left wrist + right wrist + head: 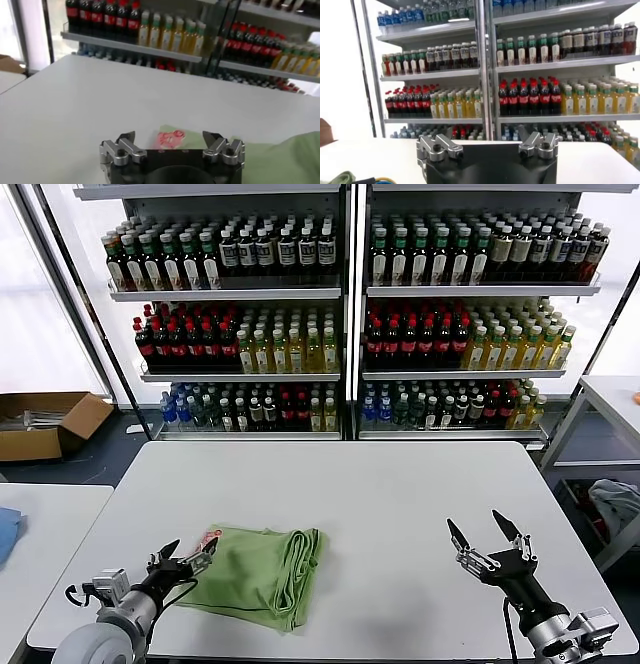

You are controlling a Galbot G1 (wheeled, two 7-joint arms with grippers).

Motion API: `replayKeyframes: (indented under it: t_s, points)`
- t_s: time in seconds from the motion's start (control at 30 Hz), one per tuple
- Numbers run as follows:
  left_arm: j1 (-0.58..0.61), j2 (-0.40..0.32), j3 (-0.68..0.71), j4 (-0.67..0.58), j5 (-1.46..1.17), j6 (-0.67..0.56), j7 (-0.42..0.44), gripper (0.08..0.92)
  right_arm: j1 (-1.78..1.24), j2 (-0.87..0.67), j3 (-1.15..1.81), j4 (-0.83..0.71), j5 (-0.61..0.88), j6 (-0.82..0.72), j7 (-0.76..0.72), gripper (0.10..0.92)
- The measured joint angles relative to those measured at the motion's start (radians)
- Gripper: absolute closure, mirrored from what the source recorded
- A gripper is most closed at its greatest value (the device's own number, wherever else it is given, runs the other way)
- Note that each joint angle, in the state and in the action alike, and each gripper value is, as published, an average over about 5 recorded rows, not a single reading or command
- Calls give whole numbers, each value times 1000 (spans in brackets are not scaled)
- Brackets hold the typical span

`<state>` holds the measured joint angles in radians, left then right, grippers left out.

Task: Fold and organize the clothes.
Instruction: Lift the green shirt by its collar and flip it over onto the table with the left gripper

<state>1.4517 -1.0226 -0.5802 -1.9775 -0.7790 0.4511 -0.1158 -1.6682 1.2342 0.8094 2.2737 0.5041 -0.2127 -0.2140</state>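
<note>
**Green T-shirt lies folded as both grippers stand spread**

The light green T-shirt (pixel 260 572) lies on the white table (pixel 380 484), toward the robot's left, doubled over so that its layered edges bunch along the side facing the table's middle. The fold looks well advanced, though the bundle is loose rather than squared up, so some tidying probably remains.

The left gripper (pixel 186 561) hovers at the shirt's left edge with its fingers spread and nothing between them, just beside the small red-and-white mark (pixel 208 537). That position suits a hand placed to take hold of that edge. The right gripper (pixel 484 538) waits well apart over bare table, fingers also spread, probably keeping out of the way.

The head view alone shows the whole bundle and both arms. The left wrist view shows the printed mark (pixel 169 139) clearly, lying on the cloth between the open fingers. The right wrist view mostly shows shelves of bottles (pixel 540 95), with only a scrap of green at one corner.
</note>
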Motion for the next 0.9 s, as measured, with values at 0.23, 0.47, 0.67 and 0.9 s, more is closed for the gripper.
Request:
replayKeyframes:
  t_s: [0.23, 0.47, 0.67, 0.9]
  points:
    - [-3, -17, 3, 51, 17, -2, 13, 364, 1, 2, 2, 7, 26, -3, 4, 203]
    - [4, -29, 2, 78, 27, -7, 29, 484, -2, 3, 9, 18, 38, -6, 6, 203]
    - [17, -49, 5, 73, 28, -4, 38, 556, 1, 4, 7, 18, 42, -7, 7, 203]
    - [22, -73, 17, 59, 31, 1, 43, 607, 10, 8, -6, 11, 41, -8, 9, 203]
